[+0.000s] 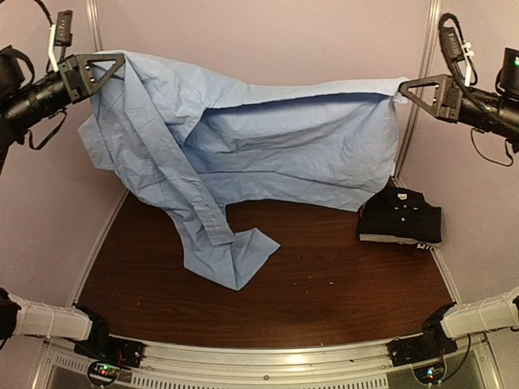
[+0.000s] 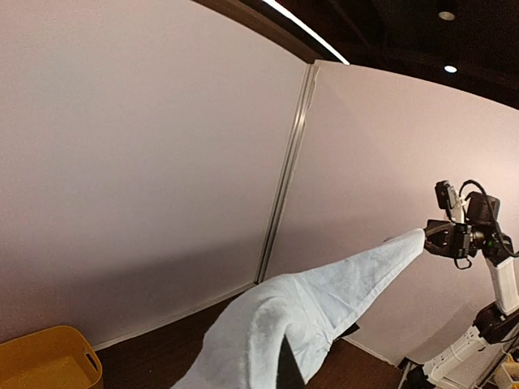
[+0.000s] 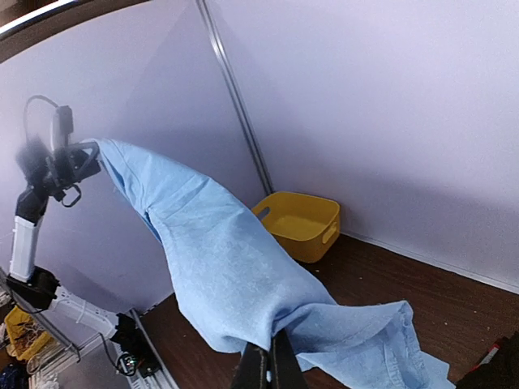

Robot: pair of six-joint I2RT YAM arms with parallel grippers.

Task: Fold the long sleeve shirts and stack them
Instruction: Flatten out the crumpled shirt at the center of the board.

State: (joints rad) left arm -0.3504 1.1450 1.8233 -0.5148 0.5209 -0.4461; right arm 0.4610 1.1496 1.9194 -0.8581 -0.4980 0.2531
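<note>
left fingers; right fingers: clamped on light blue shirt | shirt: stretched between them

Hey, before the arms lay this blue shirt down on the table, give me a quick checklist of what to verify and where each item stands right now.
1. Grip of the left tool on the blue shirt: ok, shut on one corner.
2. Grip of the right tool: ok, shut on the opposite end.
3. Cloth hanging smooth between them: not ok; the top edge flops over and a sleeve trails onto the table.
4. Cloth apart from the folded black shirt: cannot tell; the hem hangs close behind it in the top view.
5. Bare wood in front to lay it on: ok.
</note>
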